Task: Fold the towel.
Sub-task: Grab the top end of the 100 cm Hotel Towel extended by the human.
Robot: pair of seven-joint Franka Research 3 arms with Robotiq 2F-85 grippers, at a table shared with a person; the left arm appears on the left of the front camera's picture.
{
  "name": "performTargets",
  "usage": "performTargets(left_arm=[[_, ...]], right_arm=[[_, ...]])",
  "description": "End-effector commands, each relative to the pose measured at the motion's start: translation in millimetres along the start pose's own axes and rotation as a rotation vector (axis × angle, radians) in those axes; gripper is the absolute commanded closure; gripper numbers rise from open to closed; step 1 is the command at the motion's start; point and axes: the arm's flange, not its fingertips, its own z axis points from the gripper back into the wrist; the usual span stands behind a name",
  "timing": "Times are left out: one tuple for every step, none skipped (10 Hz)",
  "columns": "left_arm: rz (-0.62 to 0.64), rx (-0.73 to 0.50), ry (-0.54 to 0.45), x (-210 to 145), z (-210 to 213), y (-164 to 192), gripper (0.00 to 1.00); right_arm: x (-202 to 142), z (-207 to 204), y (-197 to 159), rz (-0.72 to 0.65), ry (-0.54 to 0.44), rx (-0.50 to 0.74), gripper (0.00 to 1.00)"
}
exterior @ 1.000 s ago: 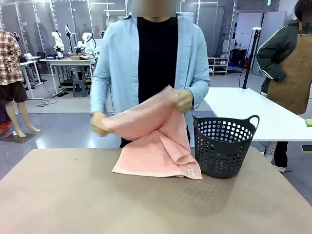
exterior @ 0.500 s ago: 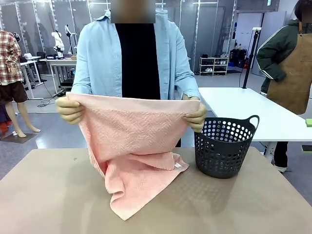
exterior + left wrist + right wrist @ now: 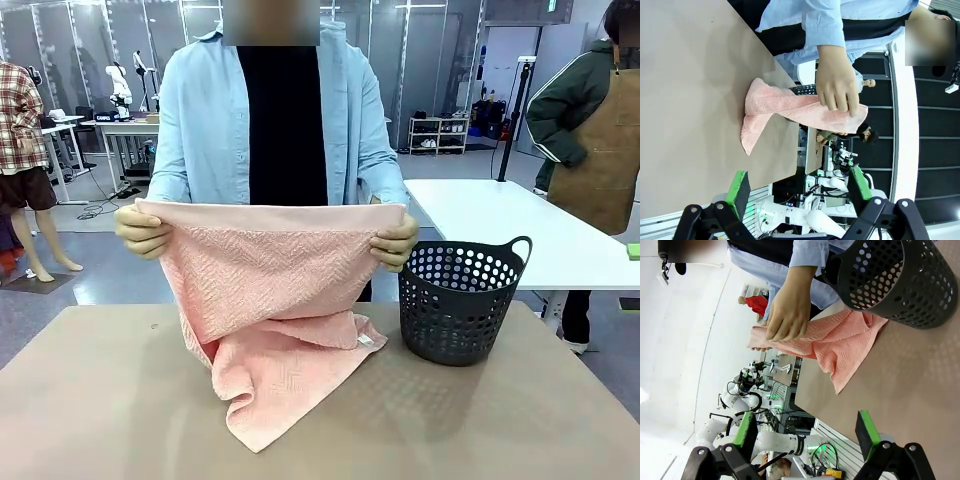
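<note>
Left pincer (image 3: pixel 799 184): jaws apart, empty, well short of the towel. Right pincer (image 3: pixel 806 432): same, apart and empty. Towel (image 3: pixel 275 320): lower part bunched on the worktop (image 3: pixel 100 420), one tip pointing toward the robot. Upper part lifted off and stretched flat, white tag (image 3: pixel 365 340) on the right side. Basket (image 3: pixel 460 300) stands just beside it, robot's right. Person behind holds the top edge, a hand (image 3: pixel 143 230) at one corner, second hand (image 3: pixel 395 243) at the other.

Salmon-pink herringbone towel (image 3: pixel 270 300), perforated dark-grey basket (image 3: pixel 462 300)
</note>
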Motion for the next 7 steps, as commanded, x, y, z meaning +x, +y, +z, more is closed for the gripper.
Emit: performTargets(left_arm=[[0.000,0.000,0.000,0,0,0,0.00],[-0.102,0.026,0.040,-2,-1,-16,0.00],[-0.197,0.072,0.081,-4,-3,-35,0.00],[-0.305,0.128,0.123,-8,-7,-61,0.00],[-0.460,0.219,0.192,-16,-16,-95,0.00],[-0.611,0.313,0.240,-24,-31,-123,0.00],[-0.725,0.396,0.258,-32,-48,-145,0.00]], right_arm=[[0,0,0,0.000,0.000,0.000,0.00],[5,1,13,0.068,0.017,-0.034,0.00],[13,-1,33,0.172,0.058,-0.049,0.00],[21,-8,59,0.284,0.108,-0.086,0.00],[32,-24,94,0.428,0.171,-0.135,0.00],[41,-42,123,0.552,0.225,-0.204,0.00],[45,-64,148,0.661,0.280,-0.275,0.00]])
